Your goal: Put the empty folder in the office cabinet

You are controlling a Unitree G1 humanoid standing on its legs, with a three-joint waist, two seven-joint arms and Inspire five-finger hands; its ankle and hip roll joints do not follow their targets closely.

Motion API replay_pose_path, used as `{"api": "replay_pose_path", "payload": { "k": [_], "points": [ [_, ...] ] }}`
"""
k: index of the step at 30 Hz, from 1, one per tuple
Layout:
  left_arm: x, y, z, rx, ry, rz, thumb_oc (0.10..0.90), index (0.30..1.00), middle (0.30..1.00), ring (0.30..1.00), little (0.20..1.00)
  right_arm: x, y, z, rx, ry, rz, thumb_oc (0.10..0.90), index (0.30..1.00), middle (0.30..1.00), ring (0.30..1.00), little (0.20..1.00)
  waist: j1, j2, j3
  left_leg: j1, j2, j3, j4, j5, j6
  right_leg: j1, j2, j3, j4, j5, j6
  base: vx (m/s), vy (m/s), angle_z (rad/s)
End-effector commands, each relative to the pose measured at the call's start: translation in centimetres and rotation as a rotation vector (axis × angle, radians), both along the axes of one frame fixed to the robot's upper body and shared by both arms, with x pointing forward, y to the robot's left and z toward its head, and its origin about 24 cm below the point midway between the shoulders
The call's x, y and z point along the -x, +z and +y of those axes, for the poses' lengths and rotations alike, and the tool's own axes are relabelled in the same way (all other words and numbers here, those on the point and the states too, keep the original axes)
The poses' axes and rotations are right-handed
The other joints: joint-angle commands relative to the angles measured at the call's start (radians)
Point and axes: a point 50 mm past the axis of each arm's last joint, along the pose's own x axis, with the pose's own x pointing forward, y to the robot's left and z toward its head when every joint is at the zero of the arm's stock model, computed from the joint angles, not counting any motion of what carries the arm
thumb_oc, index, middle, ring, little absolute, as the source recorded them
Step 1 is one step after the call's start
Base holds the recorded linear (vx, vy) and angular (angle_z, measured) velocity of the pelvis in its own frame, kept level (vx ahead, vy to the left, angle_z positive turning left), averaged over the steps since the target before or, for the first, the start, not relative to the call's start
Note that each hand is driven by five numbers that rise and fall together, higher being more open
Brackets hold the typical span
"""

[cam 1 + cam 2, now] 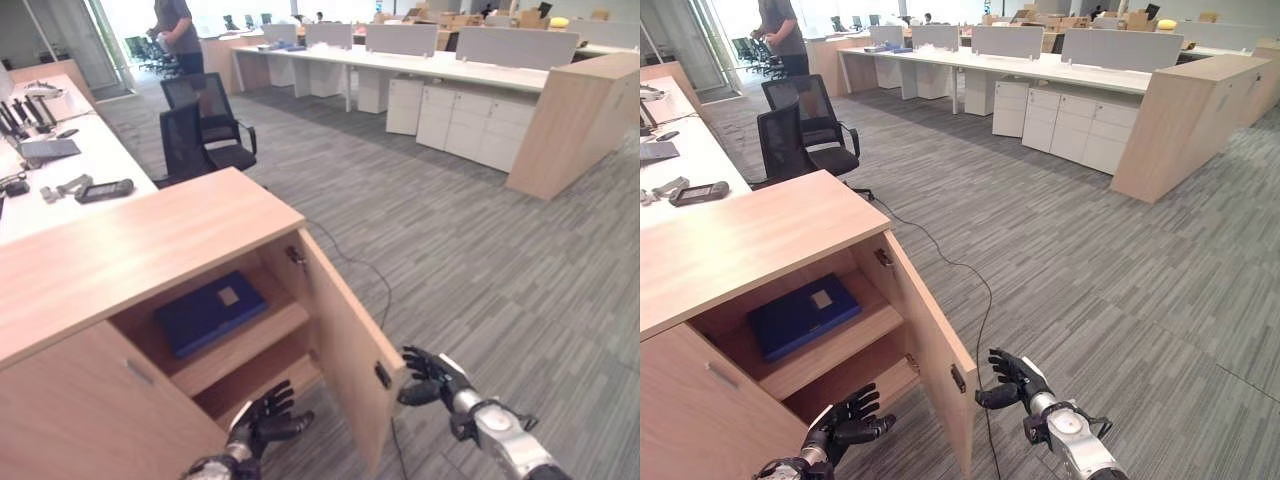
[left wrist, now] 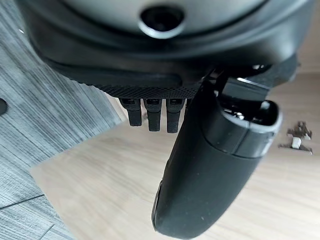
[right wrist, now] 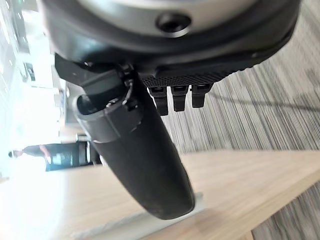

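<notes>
**Folder on the upper shelf, both hands free**

In your left eye view, the blue folder point(image 1: 210, 312) lies flat on the upper shelf point(image 1: 262, 338) of the office cabinet point(image 1: 120, 260), whose door point(image 1: 345, 345) stands open. Your left hand point(image 1: 262, 420) hovers low before the lower shelf, fingers loosely spread and holding nothing. Your right hand point(image 1: 432, 376) sits just beside the door's outer edge, fingers relaxed, also holding nothing.

In your right eye view, a person point(image 1: 780, 35) stands far off past two office chairs point(image 1: 805, 130).

In your left wrist view, the thumb point(image 2: 210, 165) juts over pale wood.

In your right wrist view, the thumb point(image 3: 140, 155) hangs over a wooden panel.
</notes>
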Motion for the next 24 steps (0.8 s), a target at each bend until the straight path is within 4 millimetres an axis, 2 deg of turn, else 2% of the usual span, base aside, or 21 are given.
{"api": "replay_pose_path", "payload": {
  "k": [1,2,3,4,5,6,8,9,10,11,12,13,15,16,18,19,20,21,22,23,24],
  "points": [
    [-5.5,3.3,1.9,-0.033,0.088,-0.227,0.8,0.9,0.9,0.9,0.9,-4.2,5.6,4.5,-0.147,0.137,-0.324,0.8,0.9,0.9,0.9,0.9,0.069,-0.062,0.058,-0.037,0.016,-0.012,0.069,-0.044,-0.092,0.002,-0.051,-0.036,0.03,-0.109,0.046,-0.17,0.012,0.52],
    [-5.9,3.3,1.7,-0.025,0.102,-0.235,0.8,0.9,0.9,0.9,0.9,-4.2,5.7,4.4,-0.135,0.14,-0.334,0.8,0.9,0.9,0.9,0.9,0.068,-0.067,0.075,-0.098,0.018,0.011,0.13,-0.037,-0.102,-0.004,-0.065,-0.071,0.03,-0.109,0.046,-0.21,0.059,0.72],
    [-6.2,3.4,1.5,-0.013,0.112,-0.238,0.8,0.9,0.9,0.9,0.9,-4.3,5.8,4.5,-0.131,0.14,-0.341,0.8,0.9,0.9,0.9,0.9,0.063,-0.07,0.086,-0.122,0.037,0.077,0.155,-0.023,-0.1,-0.007,-0.077,-0.097,0.032,-0.104,0.047,-0.25,0.105,1.14],
    [-6.4,3.4,1.4,-0.017,0.124,-0.239,0.8,0.9,0.9,0.9,0.9,-4.5,5.9,4.7,-0.12,0.139,-0.349,0.8,0.9,0.9,0.9,0.9,0.03,-0.081,0.088,-0.121,0.124,0.302,0.21,-0.026,-0.091,-0.013,-0.105,-0.171,0.032,-0.091,0.054,-0.15,0.077,1.19],
    [-6.4,3.4,1.4,-0.018,0.125,-0.239,0.8,0.9,0.9,0.9,0.9,-4.5,5.9,4.7,-0.12,0.14,-0.349,0.8,0.9,0.9,0.9,0.9,0.033,-0.081,0.087,-0.122,0.127,0.306,0.215,-0.03,-0.092,-0.014,-0.104,-0.166,0.032,-0.091,0.054,-0.11,0.072,1.54],
    [-6.2,3.4,1.7,-0.029,0.129,-0.235,0.8,0.9,0.9,0.9,0.9,-4.6,6.0,5.0,-0.121,0.146,-0.35,0.8,0.9,0.9,0.9,0.9,0.026,-0.084,0.088,-0.112,0.173,0.402,0.252,-0.036,-0.092,-0.008,-0.11,-0.2,0.033,-0.092,0.053,-0.05,0.042,1.1],
    [-5.8,3.3,2.0,-0.045,0.129,-0.225,0.8,0.9,0.9,0.9,0.9,-4.6,6.0,5.3,-0.132,0.143,-0.346,0.8,0.9,0.9,0.9,0.9,0.023,-0.085,0.082,-0.102,0.209,0.467,0.292,-0.04,-0.095,0.003,-0.121,-0.242,0.039,-0.091,0.046,-0.03,0.112,0.85],
    [-5.4,3.0,2.2,-0.058,0.12,-0.206,0.8,0.9,0.9,0.9,0.9,-4.6,6.1,5.4,-0.143,0.139,-0.349,0.8,0.9,0.9,0.9,0.9,0.029,-0.08,0.066,-0.085,0.204,0.468,0.273,-0.061,-0.098,0.019,-0.131,-0.293,0.05,-0.098,0.04,0.01,0.124,1.02],
    [-5.4,3.0,2.2,-0.059,0.119,-0.206,0.8,0.9,0.9,0.9,0.9,-4.6,6.1,5.4,-0.143,0.139,-0.348,0.8,0.9,0.9,0.9,0.9,0.027,-0.08,0.067,-0.085,0.202,0.465,0.272,-0.06,-0.098,0.02,-0.131,-0.296,0.05,-0.098,0.041,0.07,0.193,1.38],
    [-5.3,3.0,2.1,-0.071,0.088,-0.201,0.8,0.9,0.9,0.9,0.9,-4.5,6.1,5.3,-0.165,0.113,-0.348,0.8,0.9,0.9,0.9,0.9,0.035,-0.074,0.048,-0.065,0.175,0.451,0.203,-0.066,-0.09,0.031,-0.134,-0.337,0.061,-0.096,0.047,0.06,0.107,1.44],
    [-5.3,3.0,2.1,-0.071,0.087,-0.2,0.8,0.9,0.9,0.9,0.9,-4.5,6.1,5.3,-0.165,0.113,-0.348,0.8,0.9,0.9,0.9,0.9,0.032,-0.075,0.048,-0.064,0.172,0.448,0.199,-0.064,-0.089,0.033,-0.135,-0.34,0.061,-0.096,0.048,0.11,0.23,1.27],
    [-5.3,3.1,2.3,-0.093,0.06,-0.199,0.8,0.9,0.9,0.9,0.9,-4.6,6.0,5.0,-0.175,0.075,-0.345,0.8,0.9,0.9,0.9,0.9,0.053,-0.086,0.04,-0.067,0.138,0.417,0.181,-0.072,-0.076,0.037,-0.152,-0.366,0.087,-0.09,0.055,0.06,0.128,1.06],
    [-5.5,3.2,2.4,-0.104,0.047,-0.199,0.8,0.9,0.9,0.9,0.9,-4.6,5.9,4.9,-0.184,0.052,-0.341,0.8,0.9,0.9,0.9,0.9,0.06,-0.095,0.039,-0.071,0.123,0.403,0.177,-0.077,-0.066,0.039,-0.163,-0.379,0.104,-0.092,0.06,0.1,0.129,0.83],
    [-5.5,3.3,2.4,-0.11,0.039,-0.202,0.8,0.9,0.9,0.9,0.9,-4.8,5.9,4.8,-0.192,0.035,-0.342,0.8,0.9,0.9,0.9,0.9,0.069,-0.101,0.035,-0.063,0.111,0.374,0.168,-0.1,-0.068,0.049,-0.164,-0.366,0.116,-0.11,0.069,0.14,0.202,0.81],
    [-5.7,3.8,2.6,-0.124,0.0,-0.218,0.8,0.9,0.9,0.9,0.9,-5.3,6.2,4.2,-0.206,-0.029,-0.363,0.8,0.9,0.9,0.9,0.9,0.095,-0.113,0.042,-0.06,0.068,0.337,0.143,-0.119,-0.032,0.02,-0.209,-0.394,0.23,-0.12,0.091,0.05,0.256,0.63],
    [-5.8,3.9,2.7,-0.132,-0.014,-0.219,0.8,0.9,0.9,0.9,0.9,-5.6,6.4,3.9,-0.212,-0.061,-0.37,0.8,0.9,0.9,0.9,0.9,0.104,-0.112,0.047,-0.066,0.052,0.339,0.136,-0.111,-0.004,-0.015,-0.241,-0.417,0.299,-0.088,0.099,0.04,0.152,0.78],
    [-5.8,3.9,2.7,-0.132,-0.014,-0.218,0.8,0.9,0.9,0.9,0.9,-5.6,6.4,3.9,-0.213,-0.061,-0.37,0.8,0.9,0.9,0.9,0.9,0.101,-0.117,0.044,-0.056,0.046,0.322,0.129,-0.13,-0.011,-0.014,-0.243,-0.394,0.311,-0.109,0.113,0.02,0.241,0.9],
    [-5.8,4.1,2.9,-0.138,-0.022,-0.225,0.8,0.9,0.9,0.9,0.9,-6.5,6.9,3.5,-0.203,-0.096,-0.39,0.8,0.9,0.9,0.9,0.9,0.103,-0.111,0.056,-0.051,0.021,0.318,0.119,-0.124,0.024,-0.068,-0.295,-0.387,0.432,-0.013,0.142,0.07,0.155,0.63],
    [-5.9,4.1,2.9,-0.138,-0.022,-0.226,0.8,0.9,0.9,0.9,0.9,-6.5,6.9,3.5,-0.203,-0.096,-0.39,0.8,0.9,0.9,0.9,0.9,0.104,-0.114,0.056,-0.051,0.017,0.32,0.118,-0.125,0.026,-0.072,-0.3,-0.384,0.438,-0.014,0.145,0.05,0.221,0.51],
    [-6.0,4.2,3.0,-0.152,-0.032,-0.228,0.8,0.9,0.9,0.9,0.9,-7.1,7.3,2.7,-0.19,-0.139,-0.411,0.8,0.9,0.9,0.9,0.9,0.1,-0.102,0.067,-0.041,0.014,0.293,0.107,-0.123,0.038,-0.125,-0.292,-0.295,0.513,0.02,0.174,0.04,0.063,0.3],
    [-6.1,4.2,3.0,-0.151,-0.033,-0.23,0.8,0.9,0.9,0.9,0.9,-7.2,7.3,2.7,-0.19,-0.139,-0.412,0.8,0.9,0.9,0.9,0.9,0.101,-0.101,0.064,-0.045,0.016,0.294,0.107,-0.12,0.039,-0.128,-0.288,-0.295,0.508,0.025,0.172,0.13,0.094,0.66]
  ]
}}
